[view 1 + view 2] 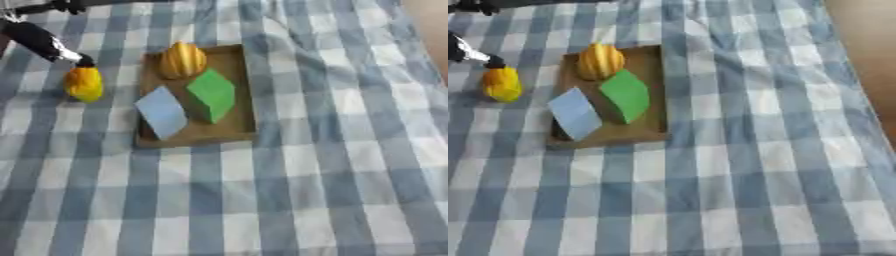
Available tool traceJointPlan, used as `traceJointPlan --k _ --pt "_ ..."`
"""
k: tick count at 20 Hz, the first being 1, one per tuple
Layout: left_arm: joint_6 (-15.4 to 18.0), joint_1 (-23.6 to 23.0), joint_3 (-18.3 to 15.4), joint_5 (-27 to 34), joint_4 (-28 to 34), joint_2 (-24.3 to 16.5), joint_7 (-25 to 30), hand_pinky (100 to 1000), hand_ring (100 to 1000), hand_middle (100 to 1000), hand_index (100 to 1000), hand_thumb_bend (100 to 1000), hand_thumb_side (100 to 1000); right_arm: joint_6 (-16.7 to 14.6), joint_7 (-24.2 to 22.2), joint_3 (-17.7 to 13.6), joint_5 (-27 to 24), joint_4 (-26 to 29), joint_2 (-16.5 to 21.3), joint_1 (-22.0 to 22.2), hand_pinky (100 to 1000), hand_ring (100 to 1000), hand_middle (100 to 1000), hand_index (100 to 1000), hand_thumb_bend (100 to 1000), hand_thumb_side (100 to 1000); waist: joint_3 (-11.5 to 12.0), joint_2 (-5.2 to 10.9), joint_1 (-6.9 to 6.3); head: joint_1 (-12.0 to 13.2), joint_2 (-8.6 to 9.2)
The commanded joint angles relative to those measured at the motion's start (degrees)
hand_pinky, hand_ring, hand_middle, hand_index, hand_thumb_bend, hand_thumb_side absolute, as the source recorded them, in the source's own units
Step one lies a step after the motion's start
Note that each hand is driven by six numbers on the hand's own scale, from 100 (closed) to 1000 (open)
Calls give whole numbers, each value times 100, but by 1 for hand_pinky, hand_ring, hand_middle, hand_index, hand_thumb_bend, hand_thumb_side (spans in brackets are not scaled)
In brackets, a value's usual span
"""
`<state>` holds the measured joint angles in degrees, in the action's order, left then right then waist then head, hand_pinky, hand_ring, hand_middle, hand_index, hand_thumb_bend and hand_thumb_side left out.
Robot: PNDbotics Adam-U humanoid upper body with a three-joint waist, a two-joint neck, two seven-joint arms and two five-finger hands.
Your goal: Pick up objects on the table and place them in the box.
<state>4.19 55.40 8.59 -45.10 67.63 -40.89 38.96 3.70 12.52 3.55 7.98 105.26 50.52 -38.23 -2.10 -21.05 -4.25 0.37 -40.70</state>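
With three things already in the box [238, 90], the left hand [77, 59] touches the yellow object [85, 84] on the table [332, 190], its fingers' state unclear; next it must lift it across into the box.

left hand [80, 61] fingers unclear, arm cut off at edge

One shallow brown box [239, 90] holds three things: one yellow ribbed croissant [182, 59], one green block [212, 94], one pale blue block [162, 112]. One yellow object [85, 84] sits outside it.
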Motion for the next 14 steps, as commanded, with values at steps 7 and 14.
traceJointPlan --k 7,14 --pt "-85 155 -226 -128 -600 -178 -172 905 880 789 925 668 516 -1 80 -113 2 90 194 -56 826 728 673 827 100 862 -65 -8 25 50 117" --pt "-74 203 -249 -11 -915 -71 -13 886 877 806 928 599 519 2 82 -104 16 89 176 -81 826 727 672 828 100 860 -116 -116 5 77 194"
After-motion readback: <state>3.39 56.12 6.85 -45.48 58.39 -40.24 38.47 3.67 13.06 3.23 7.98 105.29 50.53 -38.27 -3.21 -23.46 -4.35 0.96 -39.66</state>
